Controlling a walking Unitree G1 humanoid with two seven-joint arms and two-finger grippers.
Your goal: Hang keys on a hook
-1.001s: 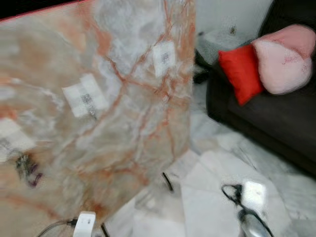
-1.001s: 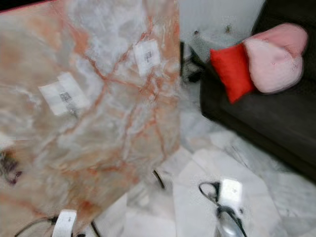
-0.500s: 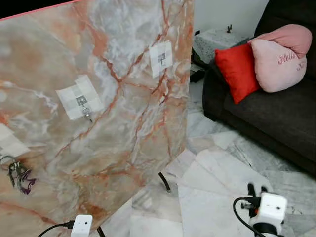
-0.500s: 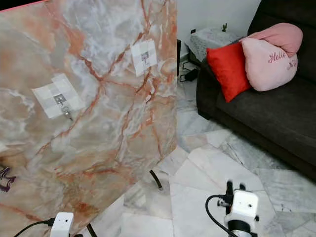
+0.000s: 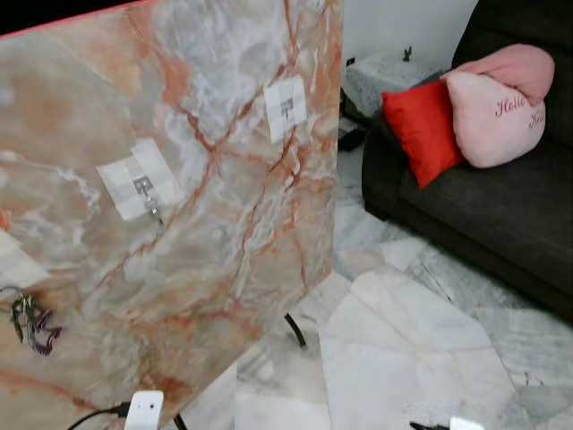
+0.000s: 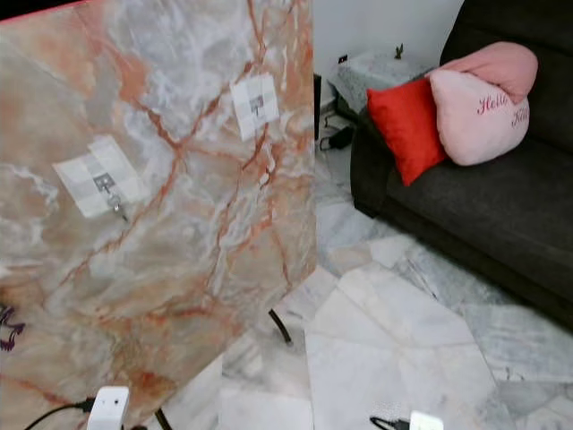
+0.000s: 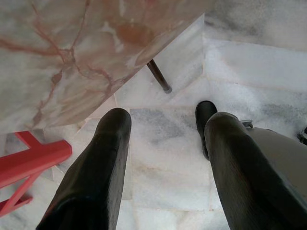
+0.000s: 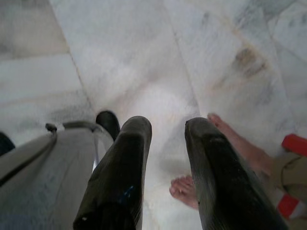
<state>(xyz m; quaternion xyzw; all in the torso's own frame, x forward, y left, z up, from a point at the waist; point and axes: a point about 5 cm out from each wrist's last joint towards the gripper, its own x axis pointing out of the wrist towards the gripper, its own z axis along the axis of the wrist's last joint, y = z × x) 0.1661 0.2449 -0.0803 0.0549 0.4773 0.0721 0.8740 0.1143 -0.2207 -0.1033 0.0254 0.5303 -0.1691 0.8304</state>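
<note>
A bunch of keys (image 5: 29,324) with a purple tag hangs from a hook at the far left of an upright marble board (image 5: 224,260). Two metal hooks sit on white patches, one mid-board (image 5: 143,190) with a small key on it and a bare one near the top right (image 5: 286,109). My left gripper (image 7: 165,139) hangs low over the floor beside the board's foot, open with nothing between its fingers. Over the pale floor my right gripper (image 8: 168,129) is also open and holds nothing. Each arm's white wrist box peeks in at the bottom edge, left (image 5: 143,412) and right (image 5: 466,424).
A dark sofa (image 5: 501,215) with a red cushion (image 5: 416,125) and a pink cushion (image 5: 497,98) stands to the right. The board rests on a black leg (image 7: 158,76) and a red frame (image 7: 33,160). A person's bare feet (image 8: 230,143) stand near my right gripper.
My right arm has dropped until only the top of its wrist box shows at the bottom edge. The view has shifted slightly; the keys still hang in place.
</note>
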